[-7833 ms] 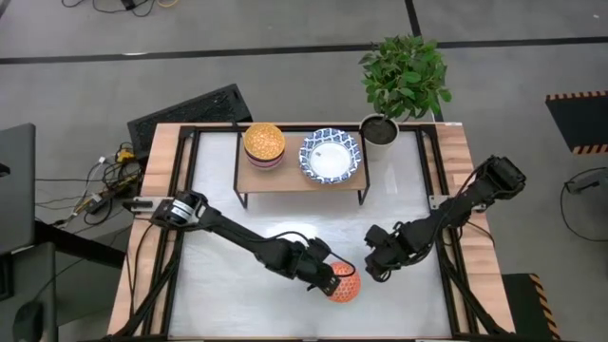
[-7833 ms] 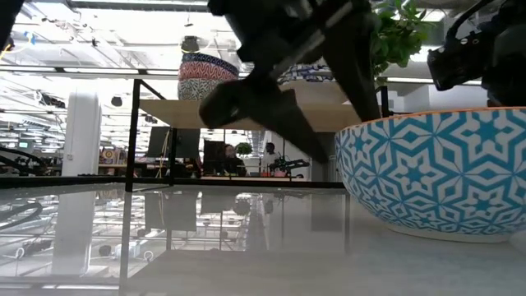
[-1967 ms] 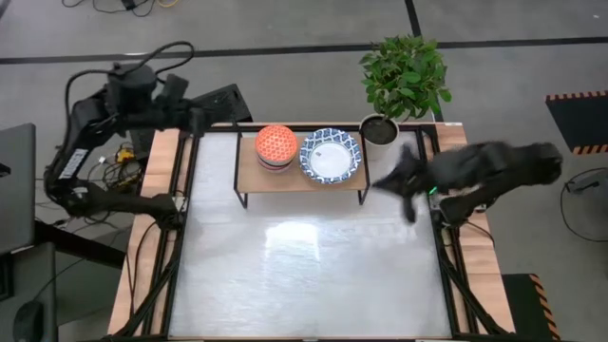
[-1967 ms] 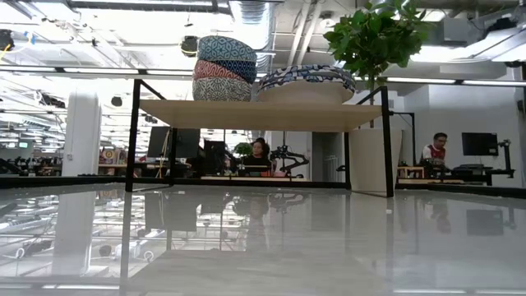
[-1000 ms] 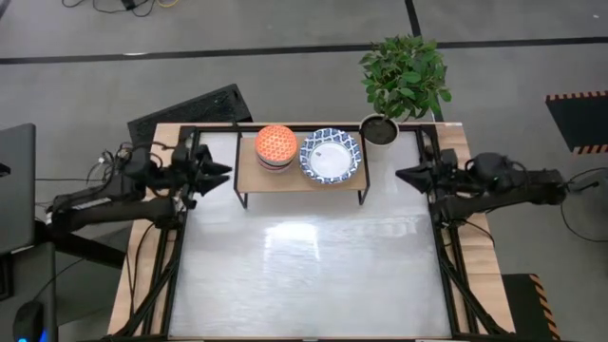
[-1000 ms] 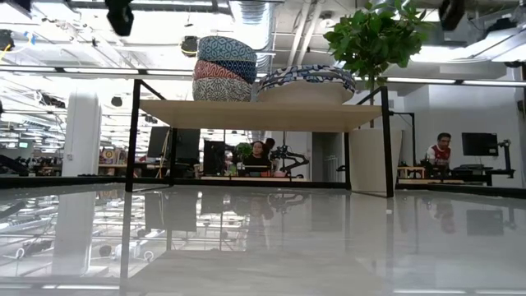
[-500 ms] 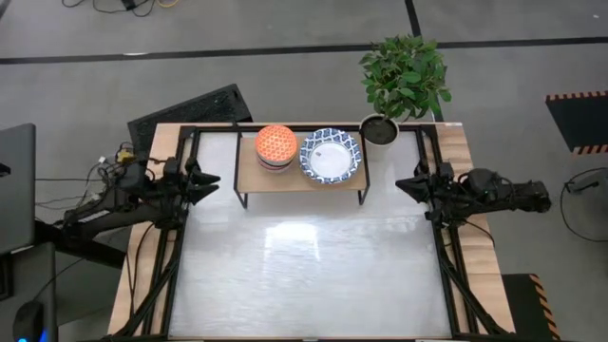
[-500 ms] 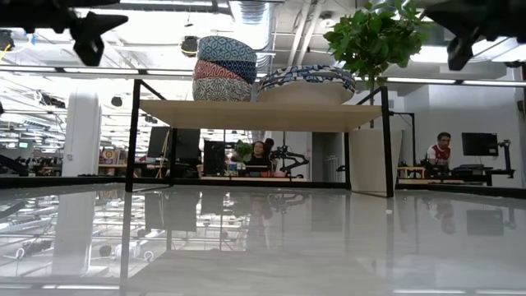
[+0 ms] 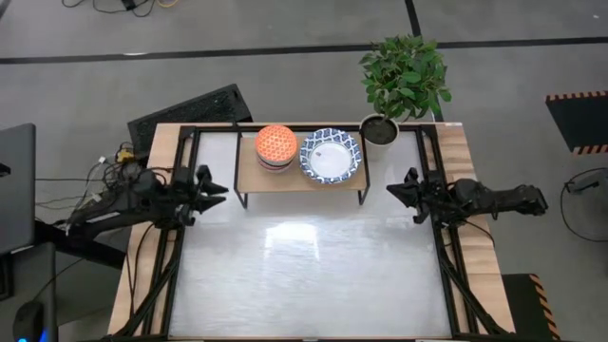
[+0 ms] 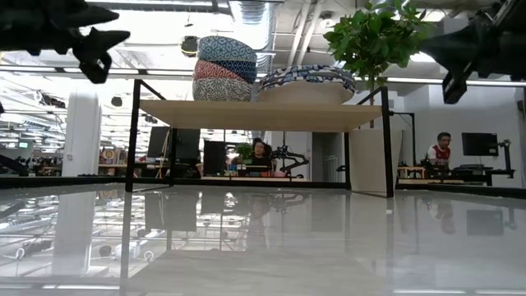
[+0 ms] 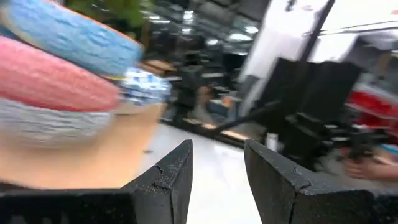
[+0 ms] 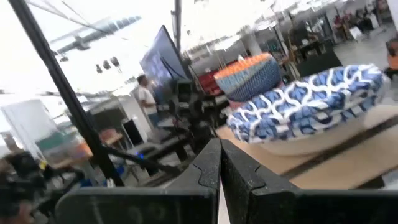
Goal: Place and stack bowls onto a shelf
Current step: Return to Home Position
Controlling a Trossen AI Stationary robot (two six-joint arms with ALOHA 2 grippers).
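The light-wood shelf (image 9: 304,179) (image 10: 255,115) stands on thin black legs at the table's far side. On its left half sits a nested stack of small patterned bowls (image 9: 275,147) (image 10: 225,67) (image 11: 56,81), the top one orange-red inside. Next to it, the wide blue-and-white bowls (image 9: 332,155) (image 10: 306,80) (image 12: 311,106) rest stacked. My left gripper (image 9: 218,186) (image 11: 217,149) hovers open at the table's left edge, pointing toward the shelf. My right gripper (image 9: 392,190) (image 12: 220,146) hovers shut at the right edge, also pointing inward.
A green plant in a white pot (image 9: 381,130) (image 10: 374,37) stands at the shelf's right end. Black frame rails (image 9: 186,237) run along the table's sides. The white tabletop (image 9: 304,266) spreads out near of the shelf. People (image 10: 442,148) sit in the room beyond.
Both grippers have risen and drawn back to the table's sides, nearer the shelf. The orange-red bowl has moved from the tabletop onto the stack on the shelf; the other bowls and shelf have stayed in place.
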